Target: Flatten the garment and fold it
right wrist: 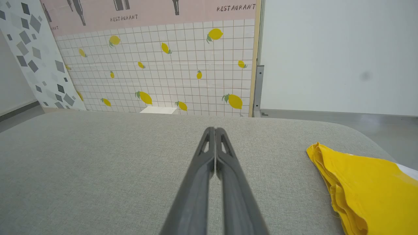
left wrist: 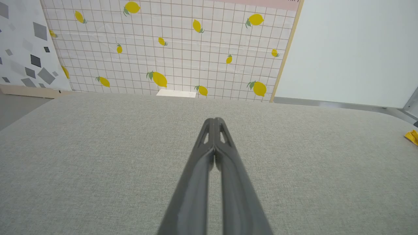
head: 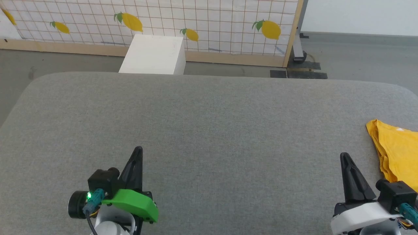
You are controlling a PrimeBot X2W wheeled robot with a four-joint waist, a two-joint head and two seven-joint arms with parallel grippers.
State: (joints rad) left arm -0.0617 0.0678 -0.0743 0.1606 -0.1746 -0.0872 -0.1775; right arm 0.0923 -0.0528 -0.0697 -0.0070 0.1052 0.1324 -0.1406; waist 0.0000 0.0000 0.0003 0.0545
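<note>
- The shirt [head: 396,153] — bright yellow, bunched in layered folds — is being supported at the right edge of the grey worktop [head: 209,124], and it is being cut off by the border of the head view.
- In the right wrist view the shirt is being shown to the right of the fingers, its stacked edges turned toward them and a sliver of white showing at its far side.
- The right gripper [head: 343,156] is being held over the worktop near the shirt but apart from it. Its jaws are being pressed together with nothing between them.
- The left gripper [head: 138,149] is being held over the near left part of the worktop, well apart from the shirt. Its jaws are likewise being pressed together and are empty — the fingertips [left wrist: 210,123] are meeting.
- A white box [head: 153,54] is being seen on the floor beyond the worktop, in front of a panel [head: 212,19] printed with lemons.
</note>
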